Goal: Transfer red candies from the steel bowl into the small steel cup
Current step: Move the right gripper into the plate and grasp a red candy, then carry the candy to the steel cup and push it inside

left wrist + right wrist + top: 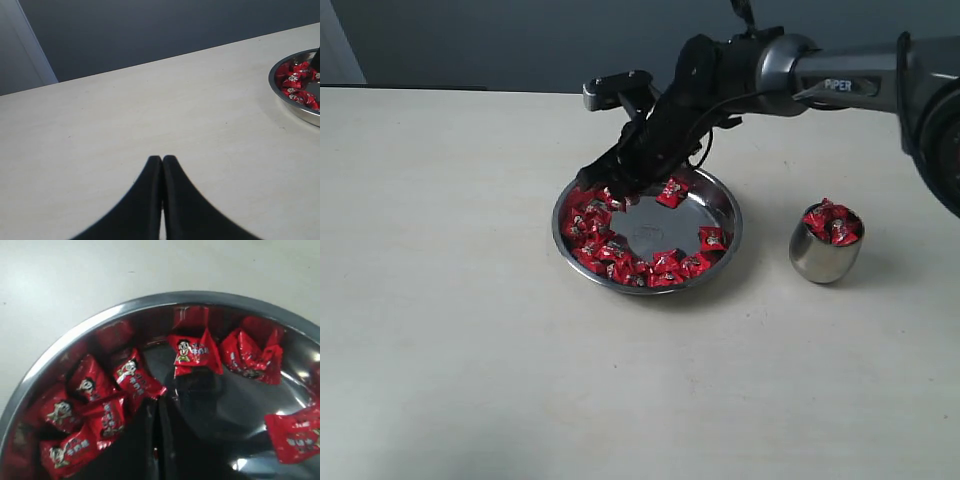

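The steel bowl [732, 222] sits mid-table, with several red candies [620, 255] along its left and front sides. My right gripper [612, 190] reaches down into the bowl's back-left part. In the right wrist view its jaws [156, 402] are pressed together, and the wrapper edge of a red candy [137, 377] is pinched at their tips. A sliver of red shows in the slit between the fingers. The small steel cup [825, 262] stands right of the bowl, holding a few red candies [832, 222]. My left gripper [162, 159] is shut on nothing above bare table, left of the bowl [295, 102].
The pale table [470, 330] runs to a dark wall behind. The right arm [840, 80] stretches over the table's back right. One lone candy [672, 192] lies at the bowl's back and another [712, 238] at its right. The left arm does not show in the exterior view.
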